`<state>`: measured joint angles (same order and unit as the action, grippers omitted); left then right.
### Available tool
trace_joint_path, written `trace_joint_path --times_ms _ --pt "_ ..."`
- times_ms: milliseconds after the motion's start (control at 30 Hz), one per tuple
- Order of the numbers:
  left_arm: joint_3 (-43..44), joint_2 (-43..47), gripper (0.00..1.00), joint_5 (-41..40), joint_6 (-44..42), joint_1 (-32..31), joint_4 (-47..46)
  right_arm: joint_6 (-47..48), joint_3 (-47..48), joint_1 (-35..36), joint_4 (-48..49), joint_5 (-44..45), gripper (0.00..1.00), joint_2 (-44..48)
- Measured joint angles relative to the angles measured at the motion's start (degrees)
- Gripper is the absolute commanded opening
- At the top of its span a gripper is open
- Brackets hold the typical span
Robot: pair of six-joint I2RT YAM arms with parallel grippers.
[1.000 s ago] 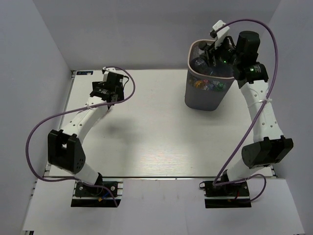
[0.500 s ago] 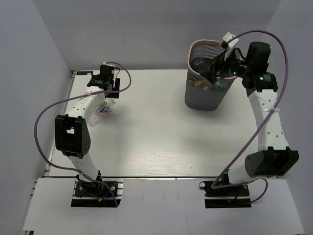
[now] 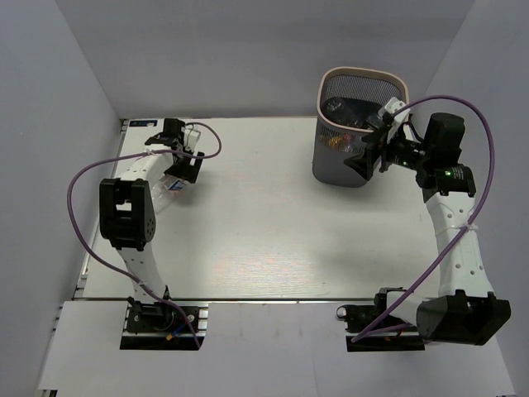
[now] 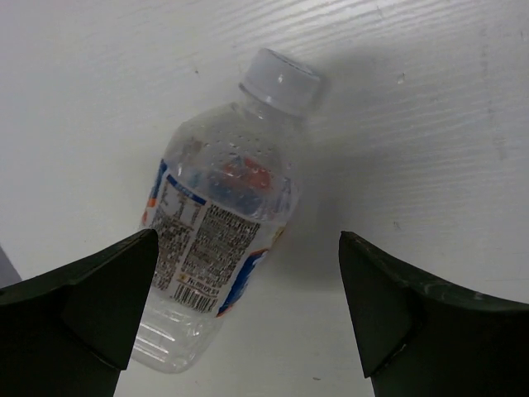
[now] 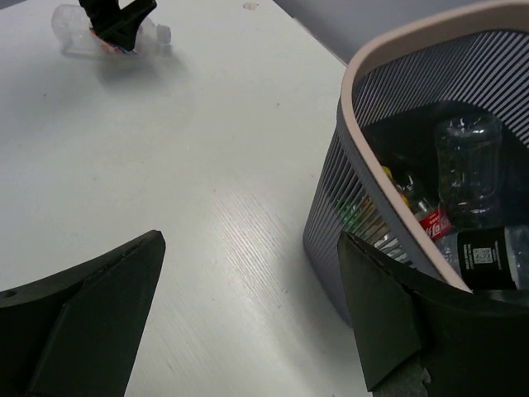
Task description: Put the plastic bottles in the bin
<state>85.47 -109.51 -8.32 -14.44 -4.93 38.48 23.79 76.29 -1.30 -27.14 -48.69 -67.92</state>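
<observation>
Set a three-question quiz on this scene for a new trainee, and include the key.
1. True or false: the left gripper is shut on the clear bottle.
2. Where is the right gripper? A) down inside the bin; B) outside the bin, beside its wall, jaws open; C) over the clear bottle.
3. Fill in: ___ bottle(s) lie on the table outside the bin.
Key: 1 false, its jaws are open and the bottle lies on the table between them, ungripped; 2 B; 3 one.
</observation>
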Motion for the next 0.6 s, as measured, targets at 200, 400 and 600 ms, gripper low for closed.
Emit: trace_joint_path --times_ms 200,400,600 --pt "-0.85 -3.45 1.00 1.75 -1.42 1.27 0.39 -0.98 -3.21 -0.94 0.02 -0.87 0.90 1.64" --pt "-1.18 -5.84 0.59 2.99 -0.94 2.69 0.92 -1.18 -7.34 -0.98 -0.13 -2.10 0.90 5.95" --pt "0.42 -5.97 0.00 7.69 0.48 2.14 2.89 -0.22 -10.23 -0.98 -1.36 -2.89 0.63 9.57"
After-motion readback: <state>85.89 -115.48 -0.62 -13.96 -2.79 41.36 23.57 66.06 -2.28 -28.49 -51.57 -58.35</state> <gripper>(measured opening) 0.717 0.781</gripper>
